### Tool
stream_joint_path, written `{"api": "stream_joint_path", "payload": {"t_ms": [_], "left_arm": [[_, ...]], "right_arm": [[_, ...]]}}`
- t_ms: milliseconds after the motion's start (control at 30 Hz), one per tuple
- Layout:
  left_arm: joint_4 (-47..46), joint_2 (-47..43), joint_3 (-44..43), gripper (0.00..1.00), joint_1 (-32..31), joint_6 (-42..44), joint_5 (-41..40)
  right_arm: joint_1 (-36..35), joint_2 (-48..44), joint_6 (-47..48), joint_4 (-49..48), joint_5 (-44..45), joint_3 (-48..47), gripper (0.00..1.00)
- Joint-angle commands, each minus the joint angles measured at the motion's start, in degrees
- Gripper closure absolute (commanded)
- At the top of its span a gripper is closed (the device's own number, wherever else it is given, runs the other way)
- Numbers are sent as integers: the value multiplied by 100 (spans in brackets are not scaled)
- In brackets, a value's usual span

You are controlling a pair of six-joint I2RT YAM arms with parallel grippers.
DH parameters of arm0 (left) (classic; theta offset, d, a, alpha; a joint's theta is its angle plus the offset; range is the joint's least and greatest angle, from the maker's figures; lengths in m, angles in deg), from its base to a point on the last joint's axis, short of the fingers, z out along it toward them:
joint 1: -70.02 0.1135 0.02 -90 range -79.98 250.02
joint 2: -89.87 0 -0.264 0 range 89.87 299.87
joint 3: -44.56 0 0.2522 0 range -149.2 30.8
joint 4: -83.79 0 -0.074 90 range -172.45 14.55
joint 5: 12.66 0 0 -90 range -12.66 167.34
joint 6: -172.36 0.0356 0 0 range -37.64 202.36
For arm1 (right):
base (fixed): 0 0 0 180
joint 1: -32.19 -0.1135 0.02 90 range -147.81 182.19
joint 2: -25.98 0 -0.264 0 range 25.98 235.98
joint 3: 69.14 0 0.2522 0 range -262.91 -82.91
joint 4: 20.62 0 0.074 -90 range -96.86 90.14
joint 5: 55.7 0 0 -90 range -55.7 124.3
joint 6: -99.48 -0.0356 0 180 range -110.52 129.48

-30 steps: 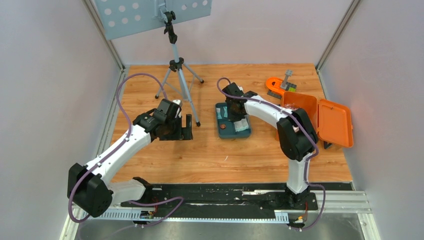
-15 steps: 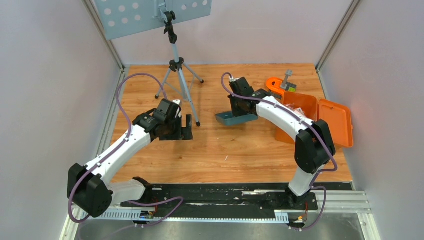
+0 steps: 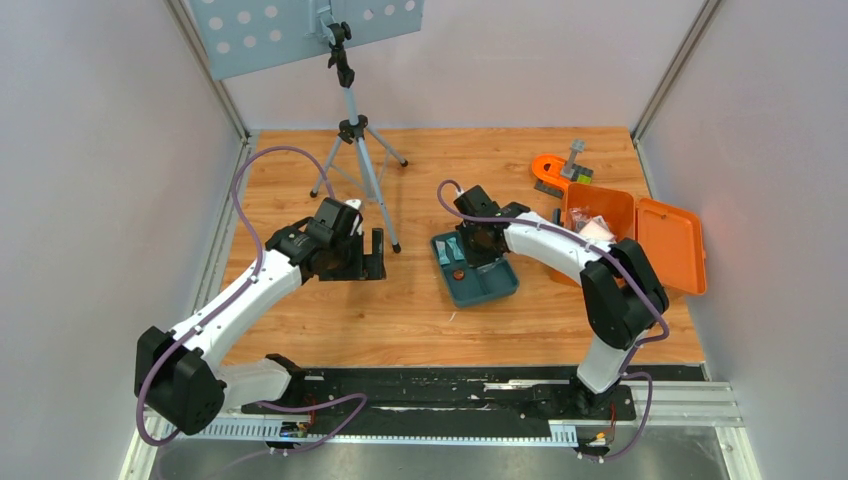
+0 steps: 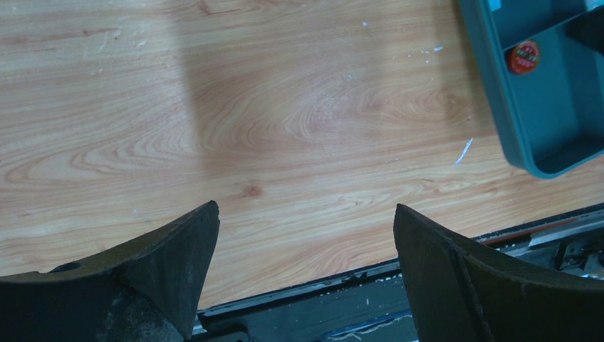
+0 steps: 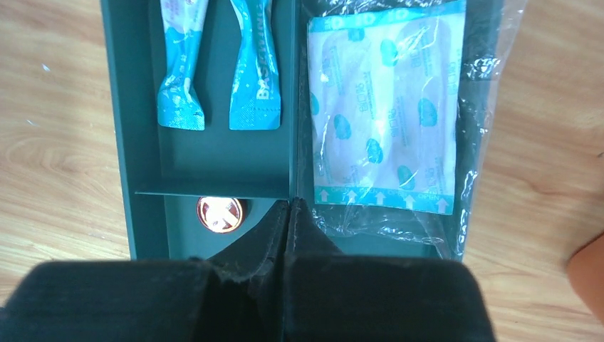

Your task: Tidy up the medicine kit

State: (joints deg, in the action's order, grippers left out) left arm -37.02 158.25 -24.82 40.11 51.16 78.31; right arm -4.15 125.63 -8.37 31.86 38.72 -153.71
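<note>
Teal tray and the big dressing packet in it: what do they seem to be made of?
The teal tray looks like matte moulded plastic: thin, straight divider walls and an even colour. The dressing packet seems to be a white printed pad sealed in clear film, which shows glossy crinkles at its edges.

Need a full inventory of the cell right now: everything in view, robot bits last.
medicine kit: 1, orange, lid open, right side of table
packets: count unclear, clear and white, inside the medicine kit
teal tray: 1, dark teal, divided, mid-table, left of the kit
sachets: 2, light blue, side by side in one tray compartment
dressing pad: 1, white and blue in clear wrap, neighbouring compartment
round item: 1, red, small tray compartment
curved piece: 1, orange with grey part, behind the kit
tripod: 1, grey, far centre-left
table: 1, wood
left gripper: 1, black, open over bare table
right gripper: 1, black, shut on the teal tray's divider
</note>
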Motion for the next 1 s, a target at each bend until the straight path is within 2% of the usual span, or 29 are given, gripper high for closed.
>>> {"api": "stream_joint_path", "payload": {"t_ms": [0,167,300,567,733,967], "left_arm": [[-148,32,-10,0,21,1,-45],[-148,50,-19,0,20,12,-36],[-163,65,7,0,21,2,-40],[-168,38,40,0,21,-9,-42],[-147,13,46,0,25,1,-51],[-160,-3,88,0,21,-28,-35]], "right_arm": [[-181,-106,-342,-342,-30,146,100],[-239,-117,-526,-356,122,194,100],[-255,-148,-627,-396,119,235,90],[-381,2,-719,-471,229,287,80],[-392,-58,-836,-479,384,204,79],[-383,324,-936,-471,519,-102,77]]}}
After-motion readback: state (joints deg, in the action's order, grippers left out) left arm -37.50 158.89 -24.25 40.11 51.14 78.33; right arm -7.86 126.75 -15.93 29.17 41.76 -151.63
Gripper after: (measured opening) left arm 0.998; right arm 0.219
